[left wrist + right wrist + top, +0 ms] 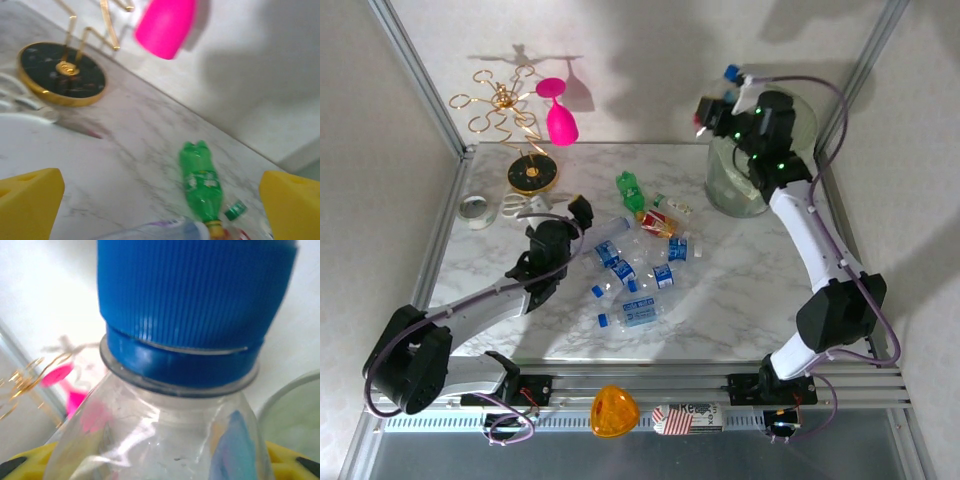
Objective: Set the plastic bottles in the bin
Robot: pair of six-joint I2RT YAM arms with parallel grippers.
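Grey-veined marble tabletop (730, 305), pale walls (650, 50); left gripper (160, 205) agape, right gripper (160, 467) tight around a blue-capped bottle (190, 315)

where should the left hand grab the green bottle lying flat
Grip the green bottle across its mid-body, from straight above: it lies on its side with bare table along both flanks, while its capped end is crowded by other bottles.

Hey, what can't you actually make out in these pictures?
Bin contents: top view, right arm covers them.
Held bottle: right wrist view, bottom edge cuts off its body; label blurred.
Clear bottle: left wrist view, bottom edge cuts it off; blurred.
Bottle pile labels: top view, too small.
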